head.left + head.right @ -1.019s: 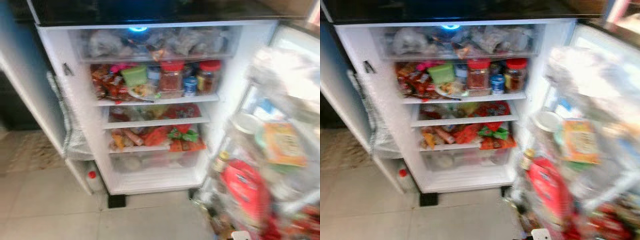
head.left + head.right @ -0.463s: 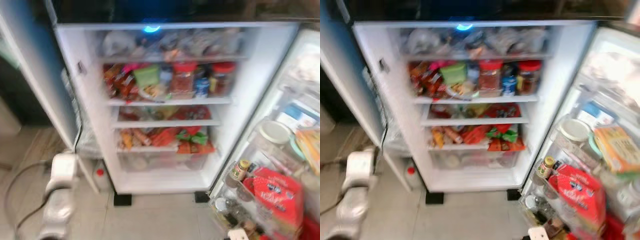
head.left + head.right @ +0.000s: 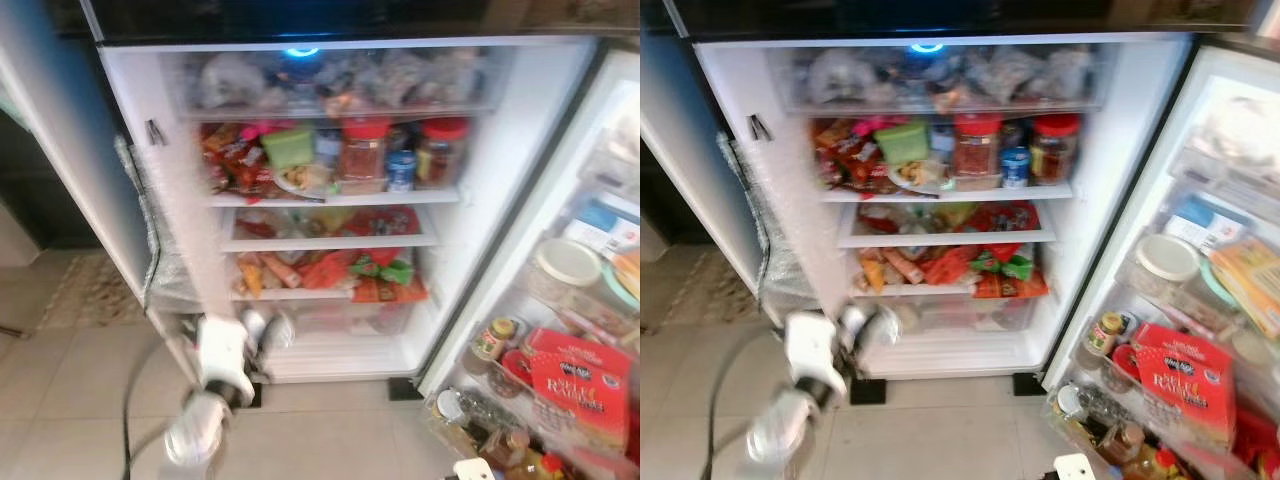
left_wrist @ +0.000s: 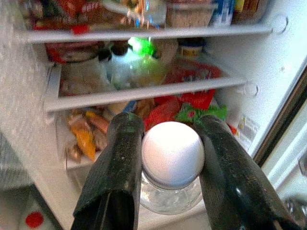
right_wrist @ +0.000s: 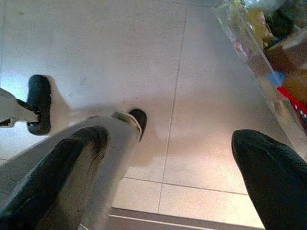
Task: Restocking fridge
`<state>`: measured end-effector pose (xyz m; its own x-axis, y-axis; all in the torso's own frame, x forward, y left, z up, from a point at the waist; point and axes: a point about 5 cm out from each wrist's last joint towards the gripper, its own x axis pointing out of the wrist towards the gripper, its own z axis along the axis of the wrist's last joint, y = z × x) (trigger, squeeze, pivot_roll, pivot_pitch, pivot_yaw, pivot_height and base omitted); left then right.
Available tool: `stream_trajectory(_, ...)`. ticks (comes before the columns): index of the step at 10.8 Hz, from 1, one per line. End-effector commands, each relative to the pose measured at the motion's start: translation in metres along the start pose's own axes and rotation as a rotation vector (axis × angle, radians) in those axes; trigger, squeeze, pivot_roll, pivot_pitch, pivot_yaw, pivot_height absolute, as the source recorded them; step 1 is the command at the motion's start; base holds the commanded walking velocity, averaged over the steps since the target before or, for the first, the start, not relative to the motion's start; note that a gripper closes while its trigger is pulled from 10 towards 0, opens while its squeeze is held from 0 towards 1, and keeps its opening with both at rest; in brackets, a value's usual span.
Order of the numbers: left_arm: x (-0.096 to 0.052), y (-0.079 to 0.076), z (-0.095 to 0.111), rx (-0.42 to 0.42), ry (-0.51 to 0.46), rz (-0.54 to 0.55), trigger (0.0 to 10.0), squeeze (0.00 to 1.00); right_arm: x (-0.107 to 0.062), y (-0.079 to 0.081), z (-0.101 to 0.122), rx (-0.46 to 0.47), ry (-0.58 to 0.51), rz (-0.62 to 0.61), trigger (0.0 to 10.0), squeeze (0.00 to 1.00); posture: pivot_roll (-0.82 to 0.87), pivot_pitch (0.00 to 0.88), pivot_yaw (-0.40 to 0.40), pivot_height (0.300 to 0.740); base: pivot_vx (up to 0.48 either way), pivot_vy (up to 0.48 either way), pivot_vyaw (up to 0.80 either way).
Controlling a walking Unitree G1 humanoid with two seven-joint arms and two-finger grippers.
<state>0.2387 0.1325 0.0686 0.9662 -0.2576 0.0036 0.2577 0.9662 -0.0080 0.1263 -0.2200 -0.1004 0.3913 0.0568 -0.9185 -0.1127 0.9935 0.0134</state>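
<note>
1. Left tool [image 4: 172, 158] is clenched on a clear glass jar with a white round lid [image 4: 172, 154], held low before the open white fridge [image 3: 520, 150].
2. Right tool [image 5: 168, 182] is released, holding nothing, above the pale tiled floor [image 5: 120, 48].
3. Shelves beyond are crowded; red-lidded jars [image 3: 366, 152] fill the upper one.
4. Judgement: jar not yet shelved; placement remains.

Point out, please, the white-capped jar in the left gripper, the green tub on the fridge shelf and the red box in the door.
white-capped jar [image 4: 172, 154], left wrist view, on its cap.
green tub [image 3: 903, 142], right eye view, its front.
red box [image 3: 1183, 382], right eye view, its front face.
</note>
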Motion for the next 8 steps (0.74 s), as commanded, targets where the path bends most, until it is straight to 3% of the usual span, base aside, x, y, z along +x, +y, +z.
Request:
stream_trajectory(1, -0.002, 0.005, 0.007, 0.014, -0.023, 0.031, 10.0, 0.0, 0.0, -0.001, -0.003, 0.013, 0.005, -0.004, 10.0, 0.0, -0.03, 0.0, -0.005, 0.74, 0.0, 0.0, 0.0)
stream_trajectory(2, -0.001, 0.009, 0.012, 0.063, 0.003, 0.037, 10.0, 0.0, 0.0, -0.001, -0.002, 0.014, 0.005, -0.007, 10.0, 0.0, -0.02, 0.0, -0.008, 0.74, 0.0, 0.0, 0.0)
stream_trajectory(5, 0.01, 0.009, 0.023, 0.08, 0.02, 0.02, 10.0, 0.0, 0.0, 0.001, -0.002, 0.026, -0.001, -0.005, 10.0, 0.0, -0.03, 0.0, 0.001, 0.74, 0.0, 0.0, 0.0)
stream_trajectory(8, 0.011, 0.007, 0.024, 0.084, 0.032, 0.017, 10.0, 0.0, 0.0, 0.001, -0.003, 0.021, 0.0, -0.002, 10.0, 0.0, -0.03, 0.0, 0.003, 0.74, 0.288, 0.0, 0.0)
